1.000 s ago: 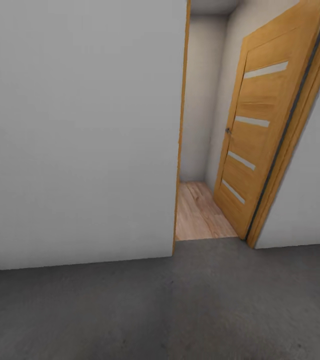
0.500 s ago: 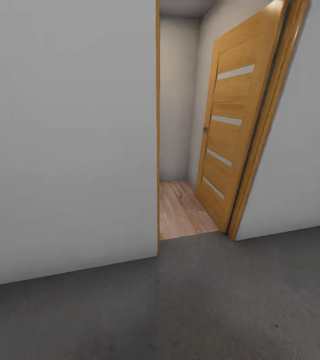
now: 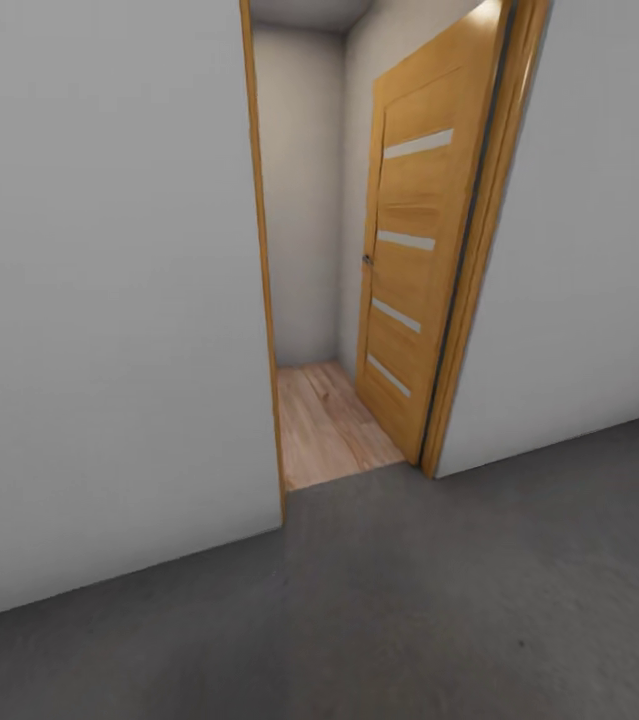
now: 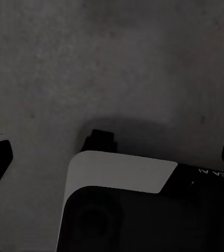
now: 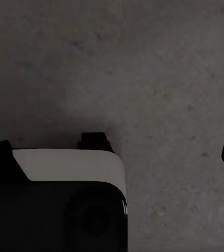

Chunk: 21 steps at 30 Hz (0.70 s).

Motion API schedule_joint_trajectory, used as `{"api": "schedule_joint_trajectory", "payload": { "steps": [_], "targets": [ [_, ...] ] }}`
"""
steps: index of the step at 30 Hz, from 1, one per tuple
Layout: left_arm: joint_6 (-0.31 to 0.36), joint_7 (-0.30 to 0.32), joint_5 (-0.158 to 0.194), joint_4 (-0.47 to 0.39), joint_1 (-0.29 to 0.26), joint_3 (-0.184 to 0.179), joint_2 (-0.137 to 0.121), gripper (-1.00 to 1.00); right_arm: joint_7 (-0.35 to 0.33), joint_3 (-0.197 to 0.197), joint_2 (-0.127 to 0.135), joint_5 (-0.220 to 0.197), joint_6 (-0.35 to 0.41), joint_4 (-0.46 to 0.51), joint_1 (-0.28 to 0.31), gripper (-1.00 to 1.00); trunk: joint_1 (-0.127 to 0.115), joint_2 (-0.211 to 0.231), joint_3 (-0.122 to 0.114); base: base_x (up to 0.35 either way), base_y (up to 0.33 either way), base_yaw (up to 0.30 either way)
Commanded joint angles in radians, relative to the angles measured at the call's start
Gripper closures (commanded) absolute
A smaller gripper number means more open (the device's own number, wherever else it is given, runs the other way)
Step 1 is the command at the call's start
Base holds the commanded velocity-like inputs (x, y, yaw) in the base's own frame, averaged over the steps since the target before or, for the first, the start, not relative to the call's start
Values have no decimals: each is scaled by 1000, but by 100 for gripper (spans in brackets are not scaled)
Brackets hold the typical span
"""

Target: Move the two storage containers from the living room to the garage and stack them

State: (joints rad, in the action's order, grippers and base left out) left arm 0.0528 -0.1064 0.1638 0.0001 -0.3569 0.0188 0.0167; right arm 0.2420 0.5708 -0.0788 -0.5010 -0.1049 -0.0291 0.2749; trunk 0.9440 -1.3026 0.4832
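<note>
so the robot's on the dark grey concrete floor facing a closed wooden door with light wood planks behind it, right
Not quite: the wooden door is open, swung inward, as the head view shows. The rest holds: dark grey concrete floor in front, light wood planks beyond the doorway.

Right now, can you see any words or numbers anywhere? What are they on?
"XEA AI": pale letters, shown upside down and cut off by the picture's edge, on the robot's dark base in the left wrist view. It looks like part of a longer name.
The wooden door, the white walls and the grey floor carry no writing.
</note>
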Motion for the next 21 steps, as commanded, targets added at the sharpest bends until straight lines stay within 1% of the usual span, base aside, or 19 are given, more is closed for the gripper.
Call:
{"api": "schedule_joint_trajectory", "payload": {
  "steps": [1, 6, 11, 15, 21],
  "targets": [
    [2, -3, 6, 0, -1, 1, 0, -100, 0, 8, -1, -10, -5, -3, 1, -100, 1, 0, 1, 316, 0, -253],
    [2, -3, 6, 0, -1, 1, 0, -100, 0, 8, -1, -10, -6, -3, 1, -100, 1, 0, 1, 316, -3, -253],
    [2, -3, 6, 0, -1, 1, 0, -100, 0, 8, -1, -10, -6, -3, 1, -100, 1, 0, 1, 315, -77, -232],
    [2, -3, 6, 0, -1, 1, 0, -100, 0, 9, -1, -10, -6, -3, 1, -100, 1, 0, 1, 307, -121, -66],
    [1, -3, 6, 0, -1, 1, 0, -100, 0, 9, -1, -10, -6, -3, 1, -100, 1, 0, 1, 295, -149, -9]
  ]
}}
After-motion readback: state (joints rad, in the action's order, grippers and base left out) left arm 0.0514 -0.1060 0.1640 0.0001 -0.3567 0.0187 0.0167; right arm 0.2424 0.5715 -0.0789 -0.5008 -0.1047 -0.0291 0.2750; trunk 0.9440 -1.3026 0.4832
